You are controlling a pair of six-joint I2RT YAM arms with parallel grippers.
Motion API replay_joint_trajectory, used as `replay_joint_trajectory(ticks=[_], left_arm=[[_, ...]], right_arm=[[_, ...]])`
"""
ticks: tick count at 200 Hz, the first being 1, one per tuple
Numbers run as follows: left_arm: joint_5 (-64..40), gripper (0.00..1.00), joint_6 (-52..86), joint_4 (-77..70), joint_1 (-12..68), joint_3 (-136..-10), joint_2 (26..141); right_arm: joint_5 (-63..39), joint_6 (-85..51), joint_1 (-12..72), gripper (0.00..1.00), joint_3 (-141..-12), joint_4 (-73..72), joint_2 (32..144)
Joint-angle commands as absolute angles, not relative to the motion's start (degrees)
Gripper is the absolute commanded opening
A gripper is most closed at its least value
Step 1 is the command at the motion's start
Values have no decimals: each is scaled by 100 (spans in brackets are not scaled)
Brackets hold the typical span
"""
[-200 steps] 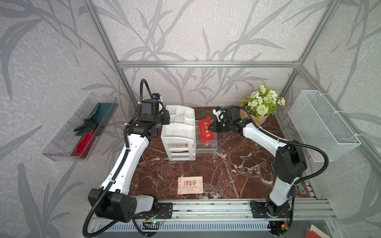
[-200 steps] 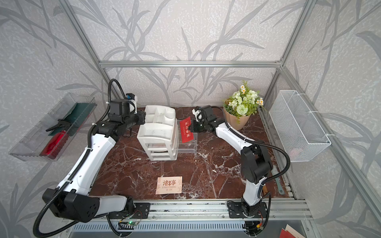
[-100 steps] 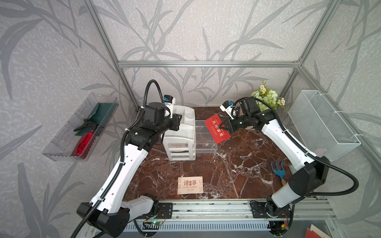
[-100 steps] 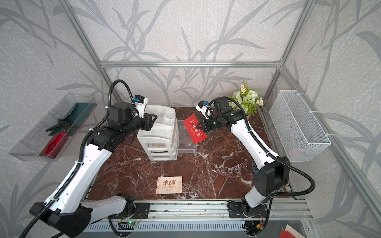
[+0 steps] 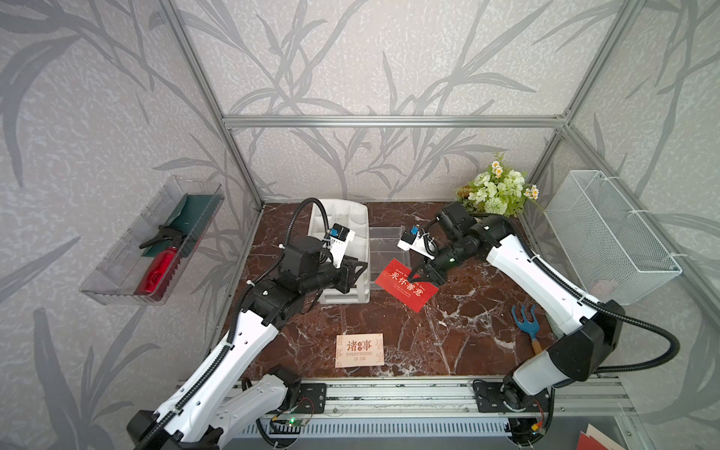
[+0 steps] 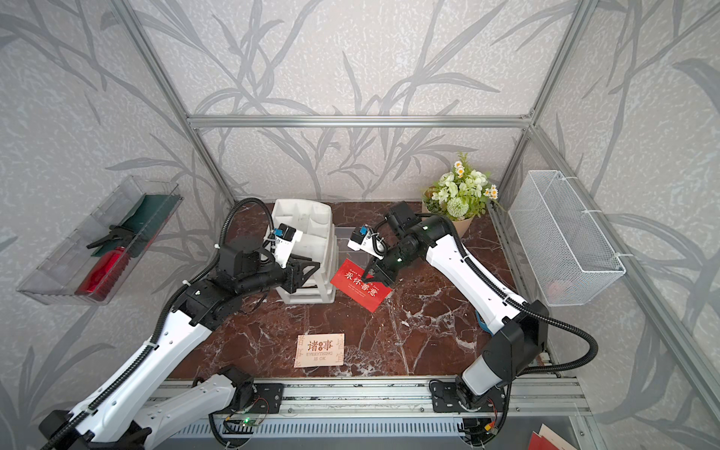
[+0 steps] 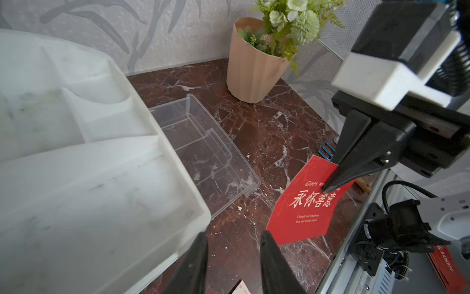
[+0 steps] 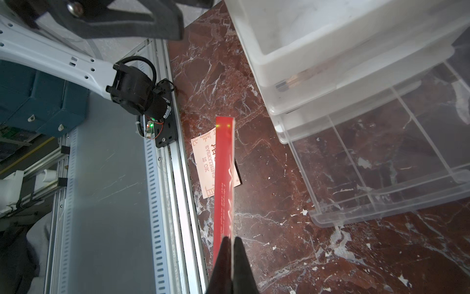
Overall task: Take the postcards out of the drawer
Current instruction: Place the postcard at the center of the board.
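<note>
Top views both show the dark red marble tabletop [image 5: 467,335] with an arm rising from each end of the front rail. The left arm [image 5: 249,339] slants up and back from its base, bends at the elbow and lays its forearm roughly level, pointing inward at the front of the white drawer unit [image 5: 354,218]. The right arm [image 5: 537,280] stands up from its base to a high elbow, then reaches back and inward, its wrist bent down toward the middle of the tabletop.

A clear drawer [image 5: 383,249] stands pulled out of the unit's side that faces the right arm, and the left wrist view looks down into it [image 7: 203,147].

One peach postcard [image 5: 359,350] lies flat near the front rail, well apart from the drawer. The red postcard [image 5: 405,286] is out of the drawer, held tilted over the tabletop just beside the drawer's front corner; the right wrist view sees it edge-on [image 8: 223,178].

The right tool [image 5: 415,278] is pinched together on one edge of the red postcard, which bows slightly below it [image 7: 305,211]. The left tool [image 7: 234,234] hovers by the unit's corner with its fingers [image 7: 201,254] apart and nothing between them.
</note>
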State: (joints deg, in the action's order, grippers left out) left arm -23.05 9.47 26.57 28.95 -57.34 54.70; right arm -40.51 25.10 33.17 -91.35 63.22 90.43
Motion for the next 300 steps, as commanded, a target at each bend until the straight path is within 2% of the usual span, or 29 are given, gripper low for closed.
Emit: replay_joint_trajectory(ticks=[1,189,212,237,273,300], left_arm=[[-2798,35,912,2124,3004,-5575,5378],[-4217,34,422,1890,3366,-5418,6278],[-4174,30,282,1936,3366,-5376,6275],[-4151,12,267,1955,3366,-5354,6293],[-4040,7,280,1968,3360,-5356,6280],[-4001,0,338,1842,3361,-5308,6249]], right_arm=[[-4281,3154,3468,3,-9309,6813,9190],[-4534,3513,3739,2,-9299,6781,9253],[-4501,3515,3735,2,-9297,6763,9272],[-4482,3499,3735,3,-9259,6691,9240],[-4447,3400,3736,6,-9120,6457,9098],[-4443,3211,3723,15,-9008,6208,8946]])
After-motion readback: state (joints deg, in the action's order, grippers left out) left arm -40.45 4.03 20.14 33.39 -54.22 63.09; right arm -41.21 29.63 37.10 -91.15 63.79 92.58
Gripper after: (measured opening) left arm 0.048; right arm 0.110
